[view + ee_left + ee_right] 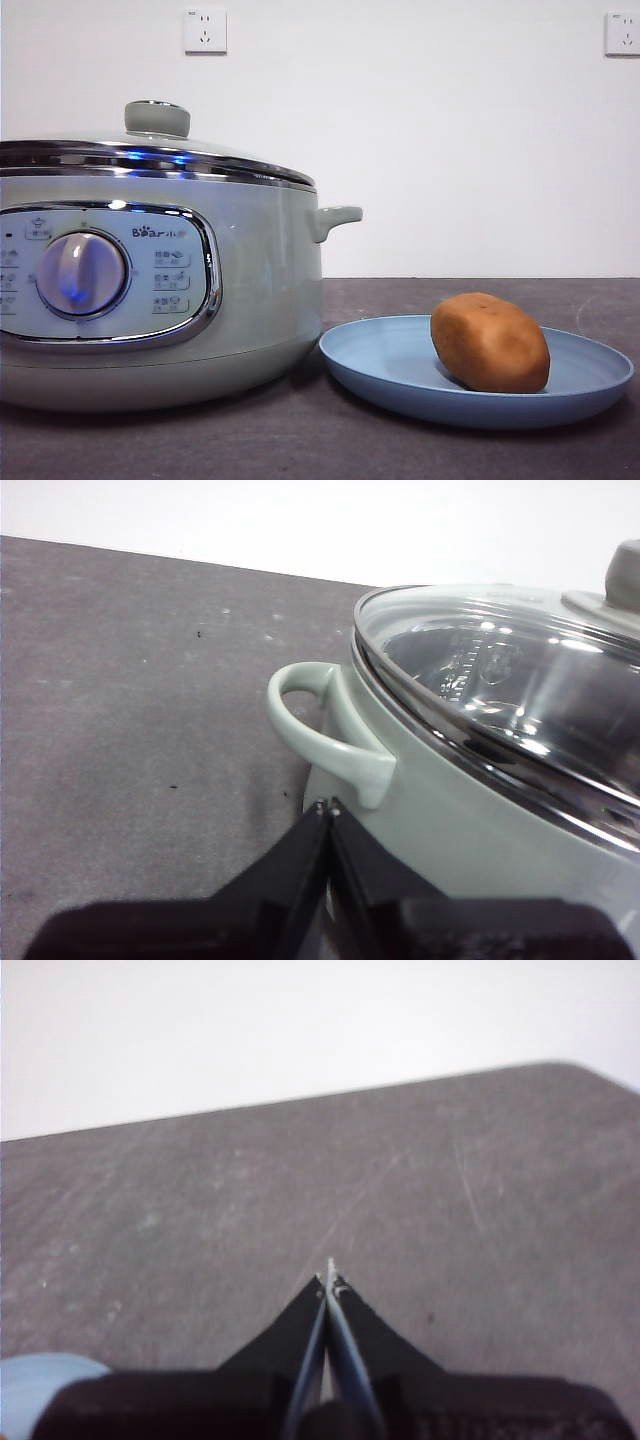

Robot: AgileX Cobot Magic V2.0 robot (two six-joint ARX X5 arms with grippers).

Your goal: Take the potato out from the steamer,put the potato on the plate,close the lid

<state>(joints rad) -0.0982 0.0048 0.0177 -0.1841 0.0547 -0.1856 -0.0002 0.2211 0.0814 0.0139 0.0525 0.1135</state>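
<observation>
Front, left wrist and right wrist views of the bench point(480, 450) with the task's things as they now lie. The potato point(490, 342) rests on the plate point(375, 365), near the plate's middle in the front view, its long axis running roughly across that view and tilted slightly down to the right. The plate stands just beside the steamer point(250, 290), its rim close under the steamer's side handle point(335, 218). The lid point(150, 150) sits level on the steamer's chrome rim, its knob point(157, 118) upright; judged from this, all three steps of the task appear complete and no grasp remains to be made.

The left gripper point(327, 807) has its jaws pressed together and holds nothing; it hangs just outside the steamer's wall, close to the other side handle point(320, 730), with the lid's glass dome point(500, 680) and knob beyond and to one side of it. It is therefore the arm nearer the lid, should the lid's seating need correcting. The right gripper point(330, 1278) likewise has its jaws pressed together and empty; it looks out over bare bench, with only a pale blue edge of the plate point(45, 1380) at the corner of its view. The potato does not show in either wrist view, so its bearing from the right gripper cannot be fixed beyond lying on the plate's side
</observation>
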